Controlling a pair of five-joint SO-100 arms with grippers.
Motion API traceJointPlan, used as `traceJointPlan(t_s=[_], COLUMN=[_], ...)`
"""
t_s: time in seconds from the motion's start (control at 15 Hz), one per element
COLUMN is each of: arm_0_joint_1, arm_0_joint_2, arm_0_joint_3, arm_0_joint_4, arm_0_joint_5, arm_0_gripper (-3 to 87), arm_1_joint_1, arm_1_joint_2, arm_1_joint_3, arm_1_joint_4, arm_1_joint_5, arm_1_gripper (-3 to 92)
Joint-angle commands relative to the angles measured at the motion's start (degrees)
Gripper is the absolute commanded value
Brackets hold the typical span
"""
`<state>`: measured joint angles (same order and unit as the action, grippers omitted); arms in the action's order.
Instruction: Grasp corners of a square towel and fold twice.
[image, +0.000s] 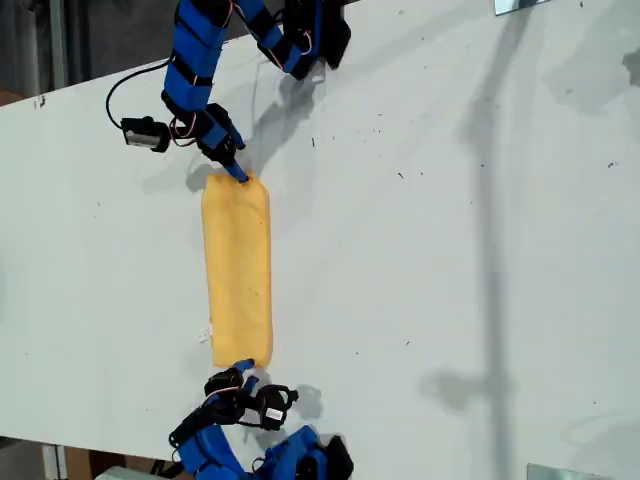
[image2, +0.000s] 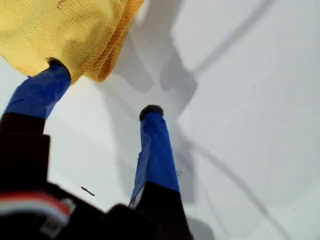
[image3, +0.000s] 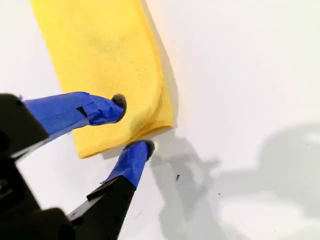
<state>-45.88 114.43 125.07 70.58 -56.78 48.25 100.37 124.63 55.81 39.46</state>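
White table (image: 420, 260) bears the folded towel (image: 237, 270), nothing holding it.

Towel (image: 237, 270) flat on surface (image: 450, 250), lying lengthwise top to bottom in the exterior view. One arm (image: 195, 70) above towel's upper end, another arm (image: 225, 445) below its lower end. My first end effector (image2: 103, 87) spread at towel's edge, one finger touching towel, other beside it. My second end effector (image3: 132, 125) astride towel's end, one finger on top, other just off it.

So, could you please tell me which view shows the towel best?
The exterior view: the whole folded towel lies there as a long strip on the table. The first and second wrist views show only one end each.
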Motion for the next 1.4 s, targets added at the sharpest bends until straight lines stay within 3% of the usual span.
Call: traceJointPlan(t_s=[0.0, 0.33, 0.6, 0.73, 0.93, 1.07, 1.33], arm_0_joint_1=[-2.46, -6.59, -5.8, -6.94, -7.73, -7.82, -7.38], arm_0_joint_2=[0.26, 25.31, 50.27, 49.48, 51.59, 53.88, 54.58], arm_0_joint_3=[2.37, 17.67, 32.7, 36.47, 40.87, 42.19, 42.89], arm_0_joint_4=[0.62, -2.46, -0.53, -2.9, -5.01, -4.92, -4.92], arm_0_joint_5=[-1.23, -2.9, -6.94, -6.86, -7.29, -7.65, -8.09], arm_0_gripper=[11.9, 11.9, 11.9, 12.1, 12.2, 12.2, 12.5], arm_1_joint_1=[-0.79, -0.62, -0.79, 0.7, 5.54, 7.73, 14.85], arm_1_joint_2=[0.26, -15.73, -35.6, -40.17, -40.17, -36.12, -22.76], arm_1_joint_3=[-3.52, -20.83, -45.0, -48.87, -42.1, -34.72, -17.14], arm_1_joint_4=[-0.7, 4.04, 14.59, 16.79, 16.7, 14.68, 8.44], arm_1_joint_5=[0.26, -2.46, -4.66, -4.75, -4.39, -3.34, -1.58], arm_1_gripper=[32.3, 36.7, 37.7, 20.8, 12.3, 0.0, -0.1])
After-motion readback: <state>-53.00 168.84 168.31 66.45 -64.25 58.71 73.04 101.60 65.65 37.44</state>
